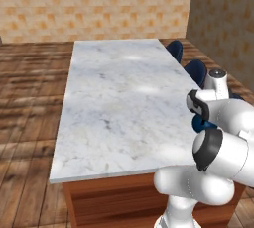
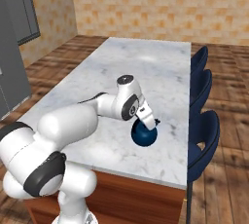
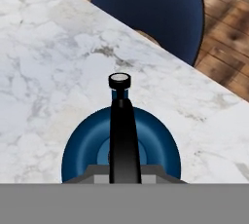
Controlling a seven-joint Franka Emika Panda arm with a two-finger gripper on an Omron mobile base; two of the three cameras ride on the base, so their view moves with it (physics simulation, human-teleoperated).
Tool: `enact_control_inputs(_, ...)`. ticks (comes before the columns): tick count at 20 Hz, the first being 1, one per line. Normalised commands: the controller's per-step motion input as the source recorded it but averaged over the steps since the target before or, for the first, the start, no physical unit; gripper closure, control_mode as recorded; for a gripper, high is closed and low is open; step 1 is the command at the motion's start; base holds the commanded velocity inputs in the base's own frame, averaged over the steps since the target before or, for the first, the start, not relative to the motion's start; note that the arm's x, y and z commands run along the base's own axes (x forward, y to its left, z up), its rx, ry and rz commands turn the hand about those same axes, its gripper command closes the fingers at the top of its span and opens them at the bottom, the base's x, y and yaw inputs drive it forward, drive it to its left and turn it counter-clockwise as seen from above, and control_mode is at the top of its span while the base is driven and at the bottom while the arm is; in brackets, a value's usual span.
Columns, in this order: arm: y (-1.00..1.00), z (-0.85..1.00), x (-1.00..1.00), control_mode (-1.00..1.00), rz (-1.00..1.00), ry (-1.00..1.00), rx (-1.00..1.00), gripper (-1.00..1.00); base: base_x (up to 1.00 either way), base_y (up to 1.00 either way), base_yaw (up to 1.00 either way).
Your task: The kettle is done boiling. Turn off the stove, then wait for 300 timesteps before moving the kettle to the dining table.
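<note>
Near the dining table's [image 2: 160, 57] right edge, by the stools [image 2: 202, 135], the gripper [image 2: 147, 119] pinches the kettle's [image 2: 144, 135] handle [image 3: 124, 135]; I'd lower it flat, then let go.

The arm hides most of the kettle [image 1: 201, 123] in the left base view.

Dark-blue kettle [image 2: 144, 135] upright (black handle) on marble dining table [image 2: 146, 72], near edge

white marble dining table [image 2: 160, 67], dark-blue kettle [image 2: 144, 136] near its edge
</note>
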Motion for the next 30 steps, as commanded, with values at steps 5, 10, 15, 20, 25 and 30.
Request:
enact_control_inputs(5, 0.0, -0.08, 0.03, -1.0, 0.0, 0.0, 0.05, 1.0, 0.0, 0.0, 0.0)
enact_control_inputs(10, 0.0, -0.08, 0.03, -1.0, 0.0, 0.0, 0.02, 1.0, 0.0, 0.0, 0.0)
enact_control_inputs(15, 0.0, -0.08, 0.05, -1.0, 0.0, 0.0, 0.0, 1.0, 0.0, 0.0, 0.0)
enact_control_inputs(20, 0.0, -0.13, 0.02, -1.0, 0.0, 0.0, 0.0, 1.0, 0.0, 0.0, 0.0)
enact_control_inputs(25, 0.01, -0.16, 0.01, -1.0, 0.0, 0.01, 0.0, 1.0, 0.0, 0.0, 0.0)
enact_control_inputs(30, 0.04, -0.11, 0.0, -1.0, 0.0, 0.0, 0.0, 1.0, 0.0, 0.0, 0.0)
